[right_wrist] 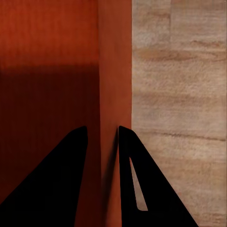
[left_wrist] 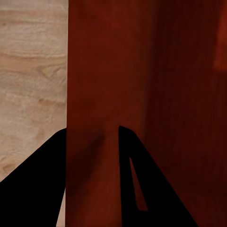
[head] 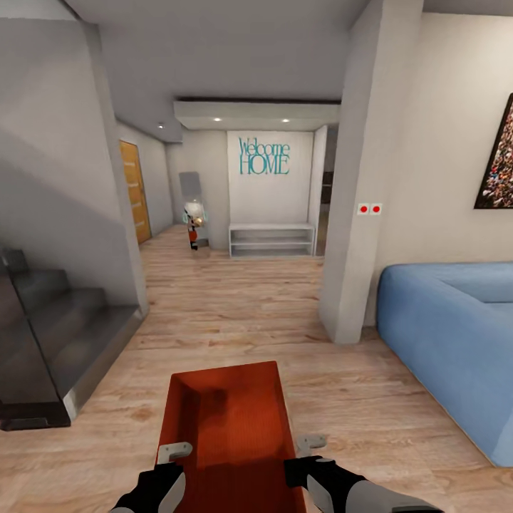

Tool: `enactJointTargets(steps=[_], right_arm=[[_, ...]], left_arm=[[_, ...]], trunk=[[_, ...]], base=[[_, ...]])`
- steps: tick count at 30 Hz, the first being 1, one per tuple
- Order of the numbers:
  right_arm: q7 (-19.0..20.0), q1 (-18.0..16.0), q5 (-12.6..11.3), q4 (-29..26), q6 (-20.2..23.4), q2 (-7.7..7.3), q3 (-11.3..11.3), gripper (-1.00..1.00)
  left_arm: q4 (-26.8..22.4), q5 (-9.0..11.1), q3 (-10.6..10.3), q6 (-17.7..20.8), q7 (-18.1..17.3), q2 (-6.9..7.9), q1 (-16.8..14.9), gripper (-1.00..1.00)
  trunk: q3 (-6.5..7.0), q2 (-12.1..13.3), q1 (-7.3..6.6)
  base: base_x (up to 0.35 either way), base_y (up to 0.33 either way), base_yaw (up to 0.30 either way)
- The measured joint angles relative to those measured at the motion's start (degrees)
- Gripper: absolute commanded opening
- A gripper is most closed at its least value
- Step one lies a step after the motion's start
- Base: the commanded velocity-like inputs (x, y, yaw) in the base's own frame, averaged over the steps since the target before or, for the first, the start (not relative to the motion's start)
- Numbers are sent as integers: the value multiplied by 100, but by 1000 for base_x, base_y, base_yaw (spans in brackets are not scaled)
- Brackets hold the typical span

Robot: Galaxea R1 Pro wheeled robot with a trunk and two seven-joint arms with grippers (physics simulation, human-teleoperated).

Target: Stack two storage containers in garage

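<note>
Head view: one orange-red storage container (head: 228,427) is carried in front of the trunk, between the two grippers, open top up, long axis pointing away from the robot. Its underside is out of sight, so its clearance from the wood-plank floor (head: 228,313) cannot be judged.

Left gripper (head: 173,451): at the container's left long wall, near the end closest to the robot. Left wrist view: left gripper (left_wrist: 92,137) has one dark finger on each side of that wall (left_wrist: 90,94), pinching it; the outer finger lies over plank floor (left_wrist: 28,85), the inner one over the container's dim interior.

Right gripper (head: 308,445): at the opposite long wall, level with the left gripper. Right wrist view: right gripper (right_wrist: 102,137) also straddles the wall (right_wrist: 113,71), one finger inside, one outside, clamped on it; plank floor (right_wrist: 179,94) outside.

Surroundings, relative to the grippers: blue sofa (head: 449,335) ahead and to the right; a white wall pier (head: 349,214) with two red-dot switches (head: 369,209) just left of the sofa's far end. Dark staircase (head: 50,335) ahead and to the left. Far ahead, a "Welcome HOME" wall sign (head: 264,157) above a low white shelf (head: 271,239); a wooden door (head: 134,189) on the left wall of the corridor.
</note>
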Motion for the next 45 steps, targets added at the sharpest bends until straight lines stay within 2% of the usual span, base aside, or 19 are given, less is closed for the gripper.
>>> enactJointTargets(steps=[45], right_arm=[[1,0,-1,6,-2,-1,-1,-100]], left_arm=[[4,-3,1,0,-3,0,0,-100]], trunk=[[0,0,0]], base=[[341,92,0]])
